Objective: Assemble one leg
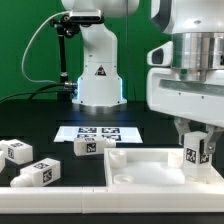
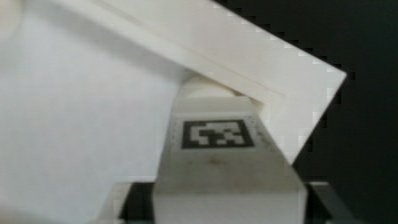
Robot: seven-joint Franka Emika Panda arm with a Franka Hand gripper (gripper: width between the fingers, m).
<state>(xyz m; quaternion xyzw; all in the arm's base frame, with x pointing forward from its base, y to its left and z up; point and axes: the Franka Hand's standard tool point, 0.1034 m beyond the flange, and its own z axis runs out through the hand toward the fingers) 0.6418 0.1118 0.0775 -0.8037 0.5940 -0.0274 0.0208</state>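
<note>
Gripper (image 1: 197,140) sits at the exterior view's right, pinching the leg (image 1: 197,152) between both fingers. The leg stands upright with its tag facing the camera. It is over the right end of the tray (image 1: 140,172). The exterior view does not show whether its lower end touches the tray.

In the wrist view the gripper (image 2: 222,203) is clamped on the leg (image 2: 222,150), with a dark finger (image 2: 130,205) on each side. The leg's tag shows clearly. Its far end meets a corner of the tray (image 2: 107,90), right at the raised rim. Whether it is seated there cannot be told.

The tray lies flat on the black table (image 1: 40,125), near and right of centre. The marker board (image 1: 97,132) lies flat beyond it, in front of the robot base (image 1: 97,75).

One loose leg (image 1: 88,146) lies just near of the marker board, left of the tray. A second loose leg (image 1: 15,151) is at the far left. A third loose leg (image 1: 38,172) lies nearer, beside the second. All three are well apart from the gripper.
</note>
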